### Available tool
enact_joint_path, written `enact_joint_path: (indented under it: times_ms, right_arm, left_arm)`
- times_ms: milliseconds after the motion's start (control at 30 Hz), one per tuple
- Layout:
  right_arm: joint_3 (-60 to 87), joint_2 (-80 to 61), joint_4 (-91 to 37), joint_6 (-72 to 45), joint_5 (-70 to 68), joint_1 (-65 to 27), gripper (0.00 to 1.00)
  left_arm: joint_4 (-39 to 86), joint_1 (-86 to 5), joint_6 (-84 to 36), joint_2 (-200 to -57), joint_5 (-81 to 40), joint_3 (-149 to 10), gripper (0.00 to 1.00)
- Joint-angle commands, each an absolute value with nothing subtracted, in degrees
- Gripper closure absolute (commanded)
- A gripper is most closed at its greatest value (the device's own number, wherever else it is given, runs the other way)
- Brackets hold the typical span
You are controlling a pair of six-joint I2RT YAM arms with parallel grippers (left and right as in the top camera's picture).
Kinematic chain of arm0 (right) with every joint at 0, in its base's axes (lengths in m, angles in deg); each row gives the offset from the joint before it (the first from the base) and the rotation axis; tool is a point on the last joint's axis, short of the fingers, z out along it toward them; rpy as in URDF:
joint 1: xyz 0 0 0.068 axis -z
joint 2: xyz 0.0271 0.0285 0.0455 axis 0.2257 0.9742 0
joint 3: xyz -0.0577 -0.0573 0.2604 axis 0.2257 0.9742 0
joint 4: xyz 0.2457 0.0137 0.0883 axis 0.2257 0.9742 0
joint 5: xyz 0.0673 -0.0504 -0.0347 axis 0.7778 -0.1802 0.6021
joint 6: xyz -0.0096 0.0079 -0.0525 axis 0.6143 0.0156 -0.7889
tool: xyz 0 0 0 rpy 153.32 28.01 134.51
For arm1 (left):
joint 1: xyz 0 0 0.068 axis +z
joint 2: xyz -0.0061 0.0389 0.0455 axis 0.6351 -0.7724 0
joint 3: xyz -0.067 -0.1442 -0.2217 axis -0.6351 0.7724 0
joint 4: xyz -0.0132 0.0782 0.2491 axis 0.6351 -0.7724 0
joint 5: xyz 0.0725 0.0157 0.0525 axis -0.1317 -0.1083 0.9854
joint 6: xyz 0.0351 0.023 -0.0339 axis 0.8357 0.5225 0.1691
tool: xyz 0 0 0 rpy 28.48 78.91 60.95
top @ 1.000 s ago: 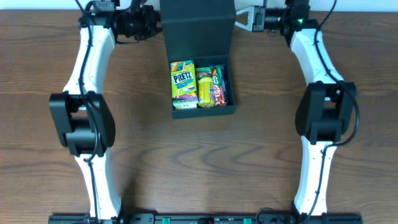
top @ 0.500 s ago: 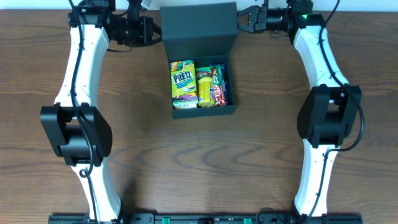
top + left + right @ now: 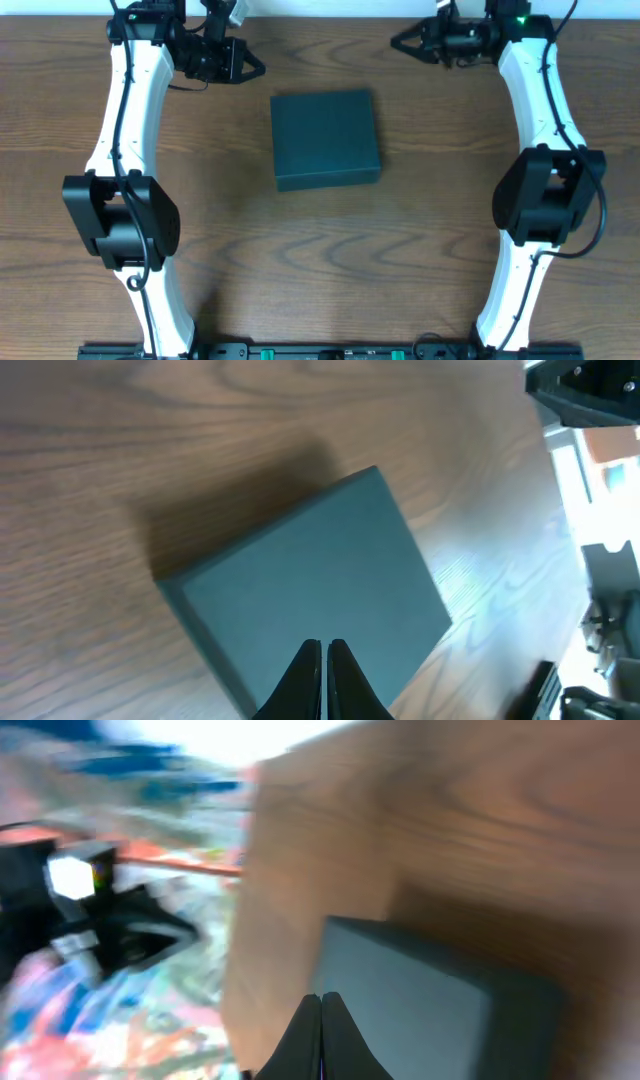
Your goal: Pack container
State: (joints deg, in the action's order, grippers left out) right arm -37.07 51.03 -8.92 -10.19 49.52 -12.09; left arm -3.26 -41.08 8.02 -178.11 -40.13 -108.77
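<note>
The container (image 3: 326, 138) is a dark teal-grey square box lying in the middle of the table with its flat lid down, so nothing inside shows. It also fills the left wrist view as the container (image 3: 310, 590), and its corner shows in the right wrist view as the container (image 3: 430, 1010). My left gripper (image 3: 258, 68) hangs shut and empty at the far left of the box, apart from it. My right gripper (image 3: 395, 42) is shut and empty at the far right, also apart. Both pairs of fingertips (image 3: 326, 652) (image 3: 321, 1002) press together with nothing between them.
Brown wooden table (image 3: 420, 240) all round the box. Both white arms (image 3: 130, 120) (image 3: 545, 110) run along the left and right sides. A black rail (image 3: 330, 352) lies along the near edge. Blurred clutter (image 3: 100, 920) shows beyond the table's edge.
The lid, which stood upright over the snack packets, has come down and shut the box. The right gripper has moved off a little to the right; the left one has stayed almost where it was.
</note>
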Motion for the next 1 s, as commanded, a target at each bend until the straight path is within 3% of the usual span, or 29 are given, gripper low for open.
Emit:
enact_joint_path:
  times_ms: [0, 100, 200, 633, 833, 967]
  right_arm:
    - [-37.81, 44.91, -3.28, -15.24, 29.96, -11.96, 0.98]
    - [-37.81, 39.75, 2.51, -18.69, 16.98, -12.07, 0.99]
    - [-37.81, 36.12, 4.92, -19.98, 13.54, -12.11, 0.98]
    - [-36.61, 23.09, 25.42, -26.88, 9.35, -16.11, 0.99]
    - [-24.91, 10.72, 21.90, -29.64, 9.59, -17.51, 0.99]
    - [-6.03, -3.16, 14.27, -29.57, 13.68, -17.53, 0.99]
  left_arm:
    - [-5.11, -43.64, 12.52, -176.25, -35.41, -109.68, 0.94]
    - [-7.54, -47.59, 16.81, -176.25, -28.48, -109.68, 0.94]
    - [-8.48, -50.59, 18.23, -176.25, -25.20, -109.68, 0.94]
    - [-21.16, -51.13, 16.81, -169.65, -33.22, -109.42, 0.94]
    - [-18.62, -51.13, 15.21, -154.92, -31.37, -100.07, 0.94]
    - [-10.60, -52.31, 6.82, -142.42, -26.80, -85.40, 0.94]
